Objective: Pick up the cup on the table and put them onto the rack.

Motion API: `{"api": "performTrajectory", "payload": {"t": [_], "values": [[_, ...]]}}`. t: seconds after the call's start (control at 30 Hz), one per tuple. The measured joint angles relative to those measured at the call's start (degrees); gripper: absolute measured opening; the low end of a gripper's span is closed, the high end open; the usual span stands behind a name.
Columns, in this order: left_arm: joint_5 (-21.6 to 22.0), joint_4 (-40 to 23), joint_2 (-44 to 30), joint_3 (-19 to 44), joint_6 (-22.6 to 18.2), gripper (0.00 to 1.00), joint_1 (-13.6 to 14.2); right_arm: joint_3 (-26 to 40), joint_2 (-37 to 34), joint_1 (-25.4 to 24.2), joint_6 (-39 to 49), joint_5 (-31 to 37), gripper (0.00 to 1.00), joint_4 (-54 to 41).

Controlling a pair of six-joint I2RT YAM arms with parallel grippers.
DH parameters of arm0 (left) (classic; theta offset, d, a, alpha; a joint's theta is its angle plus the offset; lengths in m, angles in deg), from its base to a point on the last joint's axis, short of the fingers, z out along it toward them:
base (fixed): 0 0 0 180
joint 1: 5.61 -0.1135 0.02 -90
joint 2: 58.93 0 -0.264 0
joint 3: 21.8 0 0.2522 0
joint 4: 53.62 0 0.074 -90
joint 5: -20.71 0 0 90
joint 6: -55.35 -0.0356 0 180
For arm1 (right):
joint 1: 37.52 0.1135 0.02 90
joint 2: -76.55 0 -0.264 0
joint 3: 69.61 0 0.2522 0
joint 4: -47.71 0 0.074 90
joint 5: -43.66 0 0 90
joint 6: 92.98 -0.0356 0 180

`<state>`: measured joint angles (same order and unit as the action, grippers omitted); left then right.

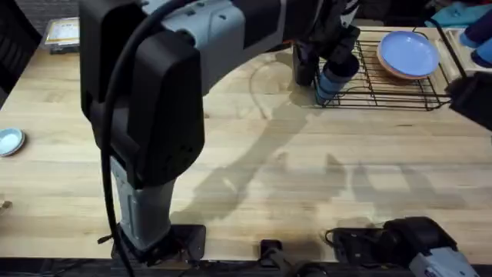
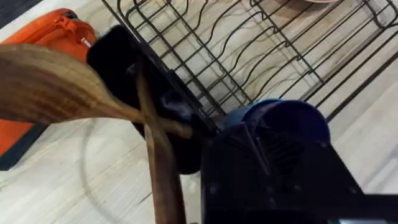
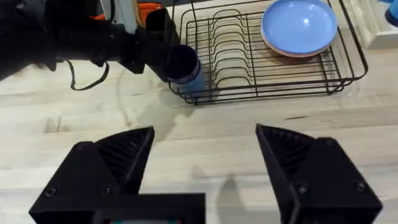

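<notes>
Left claw (image 1: 327, 73): apparently pinching blue cup (image 3: 185, 71) at rack (image 3: 249, 81) corner, upper right of frame.
Right claw (image 3: 205, 168): spread, idle.
Next: release, then lift clear of rim.

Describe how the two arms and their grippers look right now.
The left arm has glossy black housings joined by grey segments, with a black cable running along it. The right gripper has two chunky matte-black fingers with ribbed inner faces. The left gripper is black too.
</notes>
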<state>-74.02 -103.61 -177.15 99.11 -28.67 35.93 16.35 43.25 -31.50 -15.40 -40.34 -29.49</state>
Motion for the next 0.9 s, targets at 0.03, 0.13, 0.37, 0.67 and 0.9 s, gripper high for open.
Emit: {"api": "performTrajectory", "payload": {"t": [0.03, 0.13, 0.37, 0.67, 0.9], "values": [[0.0, 0.0, 0.0, 0.0, 0.0, 0.042, 0.0, 0.0, 0.0, 0.0, 0.0, 0.0, 0.998, 0.0], [0.0, 0.0, 0.0, 0.0, 0.0, 0.048, 0.0, 0.0, 0.0, 0.0, 0.0, 0.0, 0.998, 0.0], [0.0, 0.0, 0.0, 0.0, 0.0, 0.144, 0.0, 0.0, 0.0, 0.0, 0.0, 0.0, 0.998, 0.0], [0.0, 0.0, 0.0, 0.0, 0.0, 0.211, 0.0, 0.0, 0.0, 0.0, 0.0, 0.0, 0.998, 0.0], [0.0, 0.0, 0.0, 0.0, 0.0, 0.248, 0.0, 0.0, 0.0, 0.0, 0.0, 0.0, 0.998, 0.0]]}}
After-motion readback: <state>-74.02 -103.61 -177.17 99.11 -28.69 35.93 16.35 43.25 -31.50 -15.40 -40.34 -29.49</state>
